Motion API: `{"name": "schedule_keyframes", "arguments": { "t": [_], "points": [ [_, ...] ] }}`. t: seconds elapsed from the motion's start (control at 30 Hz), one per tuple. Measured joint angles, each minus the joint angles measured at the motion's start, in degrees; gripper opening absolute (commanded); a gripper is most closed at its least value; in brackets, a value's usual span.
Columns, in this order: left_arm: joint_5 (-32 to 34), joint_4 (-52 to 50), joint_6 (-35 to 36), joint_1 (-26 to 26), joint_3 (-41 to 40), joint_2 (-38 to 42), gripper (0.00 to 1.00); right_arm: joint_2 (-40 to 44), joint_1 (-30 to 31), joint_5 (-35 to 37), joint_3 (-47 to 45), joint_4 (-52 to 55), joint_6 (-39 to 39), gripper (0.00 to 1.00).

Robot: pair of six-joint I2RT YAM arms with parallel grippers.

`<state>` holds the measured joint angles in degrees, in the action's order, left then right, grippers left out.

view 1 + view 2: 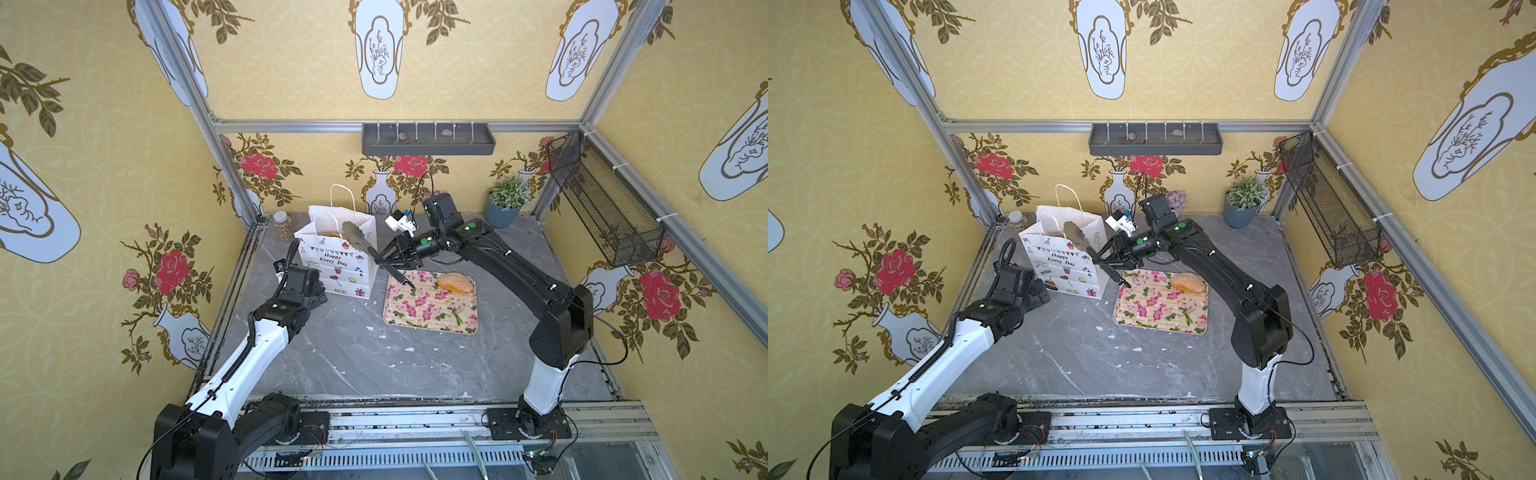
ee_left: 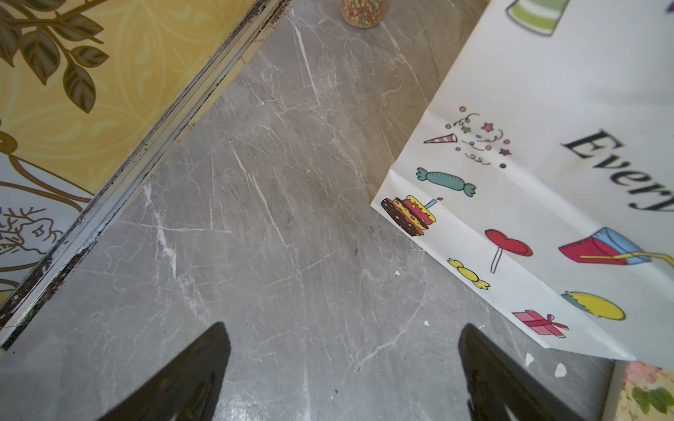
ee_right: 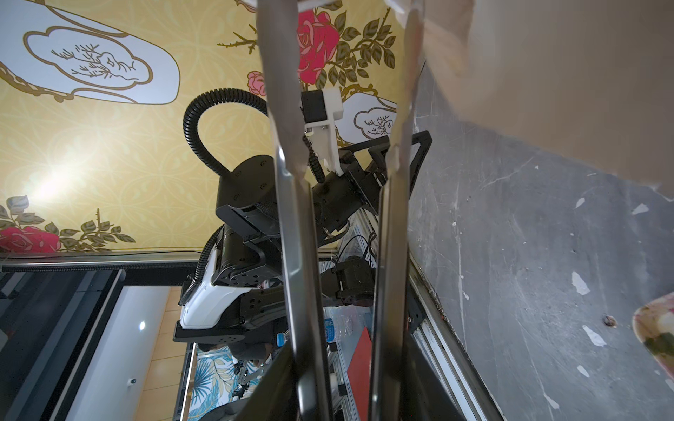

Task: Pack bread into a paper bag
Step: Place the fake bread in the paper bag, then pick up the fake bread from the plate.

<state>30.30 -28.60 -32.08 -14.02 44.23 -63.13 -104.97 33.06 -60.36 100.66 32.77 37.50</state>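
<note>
Both top views: the white paper bag (image 1: 336, 266) (image 1: 1059, 266) stands upright at the back of the table, mouth open. A floral tray (image 1: 428, 311) (image 1: 1158, 307) lies just beside it. Only one bread piece (image 1: 456, 282) (image 1: 1188, 282), speckled and golden-brown, lies on the tray's far corner; the rest of the tray is bare. A top view shows a sliver of orange-brown inside the bag mouth (image 1: 334, 235), probably bread already packed, though how many pieces cannot be told. The right gripper (image 1: 384, 262) (image 1: 1106, 259) is clamped on a pair of metal tongs (image 1: 357, 237) (image 1: 1077, 235), whose scoop end hangs over the bag mouth. The left gripper (image 1: 318, 295) (image 1: 1040, 293) sits low by the bag's near corner, apart from it. Left wrist view: the left gripper (image 2: 343, 326) has its fingers spread wide with nothing between them, over bare grey table (image 2: 273, 182), with the printed face of the paper bag (image 2: 547, 182) alongside. Right wrist view: the two blades of the tongs (image 3: 291, 218) stand apart with no bread between them, and a pale blurred surface, likely the paper bag (image 3: 547, 73), is close by. Judgement: the task is nearly done, with the tongs empty at the bag and one piece left to fetch from the tray.
</note>
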Motion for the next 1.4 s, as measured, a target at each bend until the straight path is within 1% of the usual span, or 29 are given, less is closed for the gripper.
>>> {"name": "schedule_keyframes", "arguments": {
  "t": [0.27,0.4,0.5,0.6,0.77,0.83,1.07,1.2,1.4],
  "points": [
    [0.0,0.0,0.0,0.0,-0.1,0.0,0.99,1.7,-0.6,0.6,0.0,0.1,0.0,0.42],
    [0.0,0.0,0.0,0.0,-0.1,0.2,0.99,4.5,-1.3,0.8,-0.3,0.1,0.0,0.42],
    [0.0,0.0,0.0,0.0,-0.3,0.2,0.99,8.1,-2.9,0.8,-3.3,0.1,0.0,0.42],
    [-0.1,0.1,0.0,0.0,-0.6,0.2,0.99,12.1,-5.7,0.9,-9.3,0.0,0.5,0.41],
    [-0.3,0.7,0.0,0.0,-0.7,-0.7,0.99,19.9,-12.1,0.7,-21.9,-1.3,3.3,0.4],
    [-0.4,0.9,-0.1,0.0,-0.7,-1.0,0.99,22.5,-14.4,0.7,-25.8,-1.4,4.5,0.4],
    [-0.6,1.7,-0.1,0.0,-0.7,-1.7,0.99,30.5,-21.0,0.3,-36.2,-0.9,4.5,0.4],
    [-0.9,2.2,-0.2,0.0,-0.7,-2.5,0.99,33.5,-24.9,-0.7,-43.4,-0.3,4.6,0.41],
    [-1.3,2.7,-0.5,0.0,-0.9,-3.0,0.99,34.6,-32.4,-2.7,-53.3,0.0,6.1,0.41]
  ]
}}
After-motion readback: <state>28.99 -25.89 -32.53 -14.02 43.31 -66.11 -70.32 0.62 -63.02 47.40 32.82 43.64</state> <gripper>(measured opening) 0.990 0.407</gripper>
